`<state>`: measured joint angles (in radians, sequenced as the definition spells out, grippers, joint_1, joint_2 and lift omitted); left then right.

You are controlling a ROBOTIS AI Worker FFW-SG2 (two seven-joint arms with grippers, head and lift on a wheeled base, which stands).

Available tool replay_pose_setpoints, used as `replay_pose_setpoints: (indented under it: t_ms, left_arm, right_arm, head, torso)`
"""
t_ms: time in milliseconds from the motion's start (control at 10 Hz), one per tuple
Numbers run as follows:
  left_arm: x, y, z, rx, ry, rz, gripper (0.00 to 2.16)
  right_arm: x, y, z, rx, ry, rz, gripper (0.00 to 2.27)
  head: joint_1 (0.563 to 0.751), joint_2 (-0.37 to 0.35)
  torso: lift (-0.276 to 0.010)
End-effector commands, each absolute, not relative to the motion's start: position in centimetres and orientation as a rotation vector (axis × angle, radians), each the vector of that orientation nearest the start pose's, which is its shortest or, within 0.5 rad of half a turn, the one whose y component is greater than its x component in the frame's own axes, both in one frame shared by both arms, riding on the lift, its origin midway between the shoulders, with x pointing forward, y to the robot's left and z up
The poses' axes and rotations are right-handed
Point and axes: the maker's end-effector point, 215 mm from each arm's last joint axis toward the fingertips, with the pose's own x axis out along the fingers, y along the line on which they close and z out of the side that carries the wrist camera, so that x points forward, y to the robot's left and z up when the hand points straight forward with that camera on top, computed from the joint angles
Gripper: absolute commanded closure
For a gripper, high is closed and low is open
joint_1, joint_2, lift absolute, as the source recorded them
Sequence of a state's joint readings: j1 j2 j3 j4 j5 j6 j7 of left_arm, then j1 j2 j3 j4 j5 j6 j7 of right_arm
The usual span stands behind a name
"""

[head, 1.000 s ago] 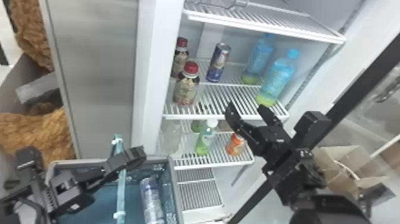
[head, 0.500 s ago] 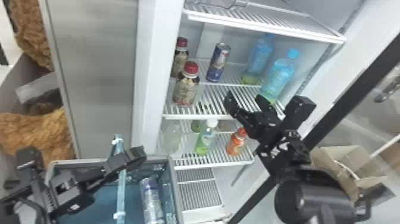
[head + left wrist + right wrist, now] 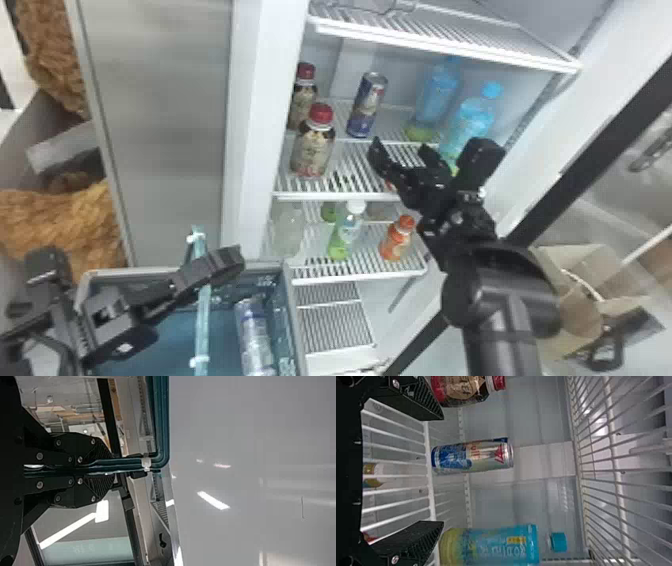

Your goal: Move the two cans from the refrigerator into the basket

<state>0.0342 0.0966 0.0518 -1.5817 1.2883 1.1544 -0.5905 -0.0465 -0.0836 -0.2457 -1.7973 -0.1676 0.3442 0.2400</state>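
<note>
Standing on a shelf (image 3: 340,195): one can (image 3: 367,105) (label blue, red).

The shelved can (image 3: 367,106) looks glossy metal, the orange bottle (image 3: 396,243) smooth plastic.

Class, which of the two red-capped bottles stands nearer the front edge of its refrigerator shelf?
The front bottle, whose base is near the front rail; the rear bottle stands deeper in, behind it.

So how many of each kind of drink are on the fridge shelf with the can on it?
Red-capped bottles: 2
Blue bottles: 2
Drink can: 1
Total: 5
</note>
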Motion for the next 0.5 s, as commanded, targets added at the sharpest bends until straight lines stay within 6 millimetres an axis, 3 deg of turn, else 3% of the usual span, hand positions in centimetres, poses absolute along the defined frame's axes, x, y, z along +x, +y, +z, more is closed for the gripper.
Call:
replay_pose_setpoints:
  t_ms: [0, 400]
  left_arm:
    - [40.4, 0.9, -32.6, -1.384, 0.667, -1.109, 1.19]
    - [40.4, 0.9, -32.6, -1.380, 0.670, -1.109, 1.19]
  right_arm:
    - [61.7, -32.3, -27.6, 0.109, 0.035, 0.055, 0.10]
    - [65.1, -31.5, -27.4, 0.119, 0.033, 0.069, 0.11]
  head:
    - [0.695, -0.347]
    - [0.683, -0.319]
  torso:
    - [-0.031]
    - [-0.031]
